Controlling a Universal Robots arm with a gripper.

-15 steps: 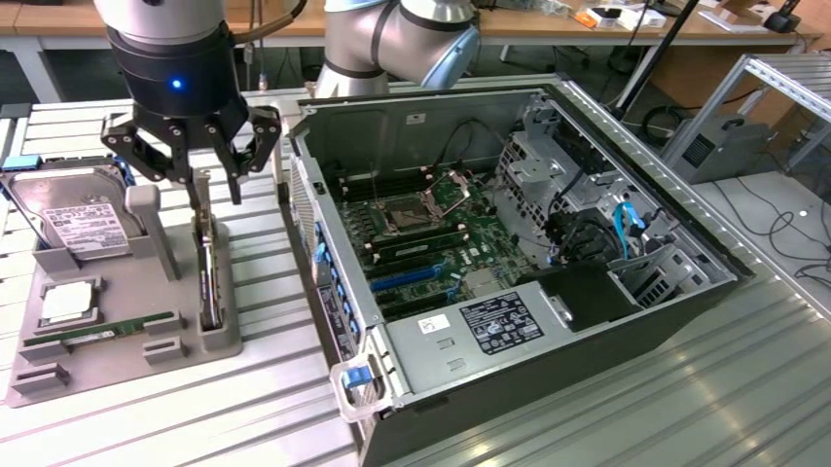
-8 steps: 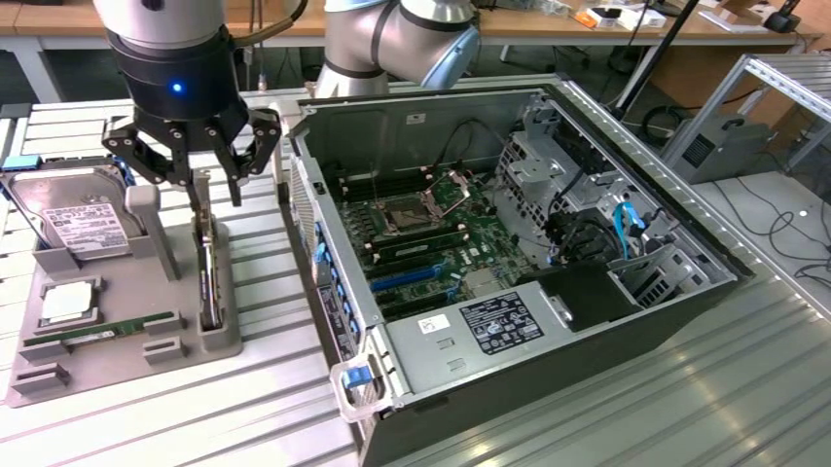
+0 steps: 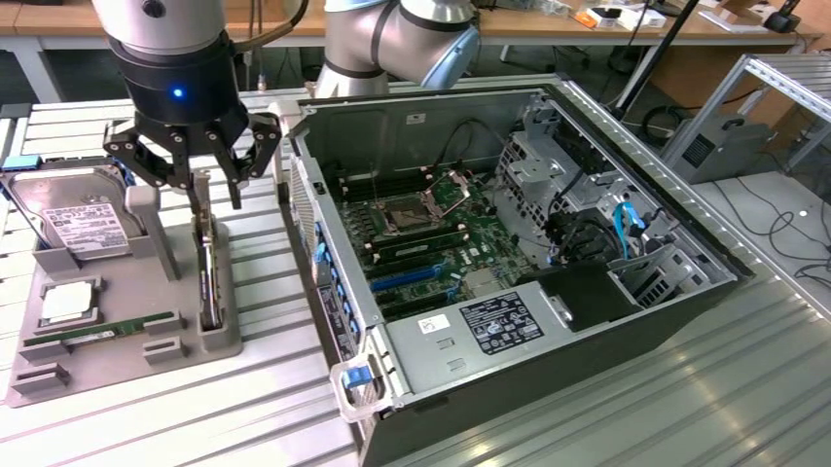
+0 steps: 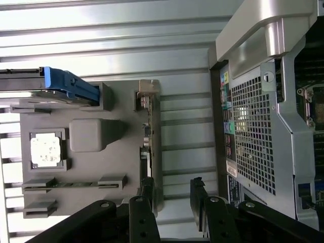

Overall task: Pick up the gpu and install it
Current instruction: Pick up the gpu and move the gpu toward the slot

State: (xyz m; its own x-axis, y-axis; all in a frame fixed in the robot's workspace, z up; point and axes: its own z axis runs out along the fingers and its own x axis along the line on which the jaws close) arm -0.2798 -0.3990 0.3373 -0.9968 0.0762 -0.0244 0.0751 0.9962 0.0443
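The gpu [image 3: 208,277] stands on its thin edge in a slot of the grey holder [image 3: 117,350], beside the open computer case [image 3: 649,292]. In the wrist view I see the gpu [image 4: 146,132] edge-on, a dark board with a metal bracket at its far end. My gripper [image 3: 218,197] hangs just above the card's rear part, open and empty. In the wrist view the gripper [image 4: 172,190] has one finger roughly over the card's line, and the other stands off to the case's side. The case's motherboard [image 3: 429,243] lies exposed, with blue slots near its front.
The grey holder [image 4: 91,136] also carries a silver hard drive [image 3: 85,226] upright, a processor chip [image 3: 62,304] and a narrow green memory stick [image 3: 111,328]. The case's perforated rear panel [image 4: 253,131] is close beside the holder. The ribbed metal table [image 3: 727,389] stretches around both.
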